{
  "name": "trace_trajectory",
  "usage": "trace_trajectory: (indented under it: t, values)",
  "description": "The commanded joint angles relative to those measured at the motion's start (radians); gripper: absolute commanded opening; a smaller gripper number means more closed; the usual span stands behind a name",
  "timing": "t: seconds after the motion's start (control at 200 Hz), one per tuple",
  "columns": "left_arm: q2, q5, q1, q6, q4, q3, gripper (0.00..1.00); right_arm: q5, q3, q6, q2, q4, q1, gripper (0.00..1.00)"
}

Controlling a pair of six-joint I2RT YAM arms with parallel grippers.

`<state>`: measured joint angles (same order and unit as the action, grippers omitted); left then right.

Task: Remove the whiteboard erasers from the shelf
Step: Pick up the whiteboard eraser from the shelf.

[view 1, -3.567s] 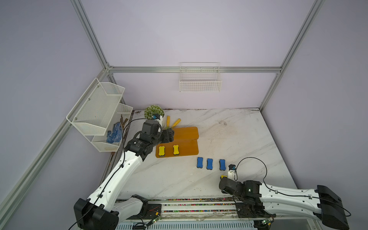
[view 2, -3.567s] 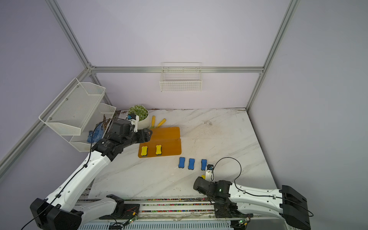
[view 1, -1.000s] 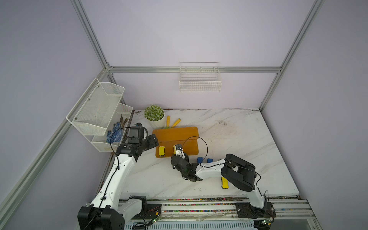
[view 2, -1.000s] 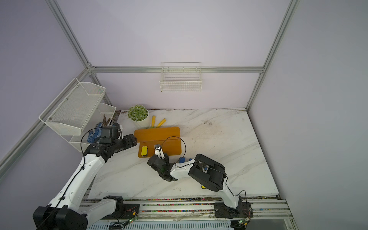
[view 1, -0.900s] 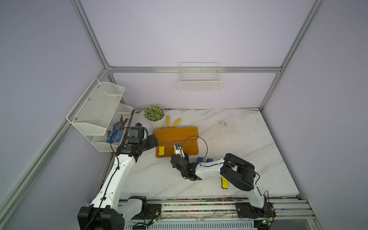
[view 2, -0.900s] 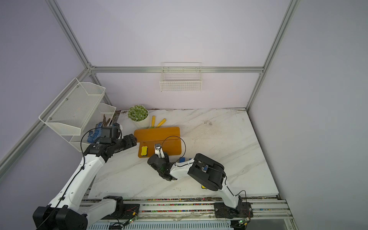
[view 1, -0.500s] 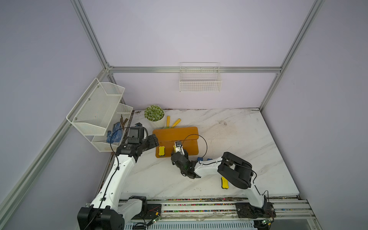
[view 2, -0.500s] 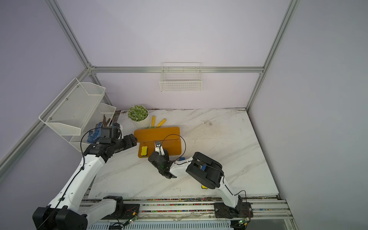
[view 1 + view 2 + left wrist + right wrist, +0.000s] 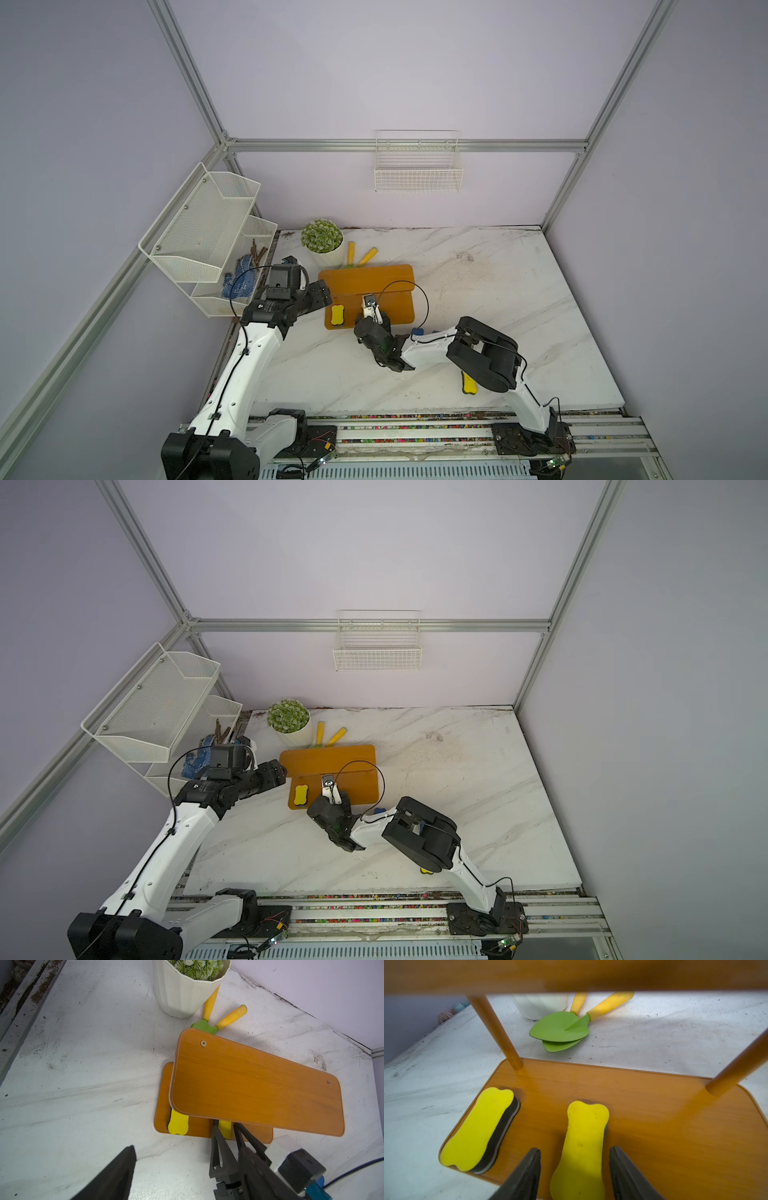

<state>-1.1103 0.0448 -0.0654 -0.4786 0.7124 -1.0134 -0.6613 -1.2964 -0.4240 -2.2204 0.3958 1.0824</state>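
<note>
Surface: white marble tabletop [image 9: 478, 291], grey-veined, smudged with dark dirt toward the back.
Room: lavender walls [image 9: 374, 62] and an aluminium frame [image 9: 407, 145]. A white mesh wall rack [image 9: 208, 232] hangs on the left wall, a white wire basket [image 9: 417, 174] on the back wall.
Behind the shelf: potted succulent [image 9: 322, 241] and two yellow-handled green trowels [image 9: 560, 1030].
Shelf [image 9: 374, 278]: orange-brown, two tiers on round posts, rounded corners, standing back-left on the marble. Its upper tier is bare.
On the lower tier: corner yellow eraser [image 9: 477, 1128] and inner yellow eraser [image 9: 583, 1140], bone-shaped with dark grey bases, lying flat and apart.
Off the shelf: third yellow eraser [image 9: 468, 384] lies on the marble under the right arm. A blue eraser [image 9: 417, 331] is mostly hidden.
Right gripper [image 9: 574, 1151]: jaws parted, straddling the inner yellow eraser with a gap on each side.
Left gripper [image 9: 322, 293]: spread wide, empty, just beside the shelf's left end.
</note>
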Motion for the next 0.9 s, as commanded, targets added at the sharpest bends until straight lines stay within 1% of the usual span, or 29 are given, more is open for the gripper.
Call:
trace_trajectory:
  t: [0.0, 0.225, 0.53, 0.63, 0.895]
  values:
    - [0.021, 0.015, 0.003, 0.014, -0.021, -0.007, 0.81, -0.013, -0.020, 0.010, -0.030, -0.003, -0.006, 0.57]
    - [0.020, 0.017, 0.004, 0.016, -0.021, -0.007, 0.81, -0.006, -0.022, 0.002, -0.040, -0.011, -0.014, 0.54]
    - [0.014, 0.018, 0.004, 0.020, -0.020, -0.008, 0.81, -0.006, -0.014, 0.024, -0.036, -0.002, -0.012, 0.39]
    - [0.014, 0.018, 0.005, 0.021, -0.021, -0.008, 0.81, -0.007, 0.000, 0.030, -0.019, -0.002, -0.010, 0.34]
    - [0.014, 0.019, 0.006, 0.026, -0.023, -0.010, 0.81, -0.056, 0.060, 0.042, 0.072, -0.018, 0.024, 0.29]
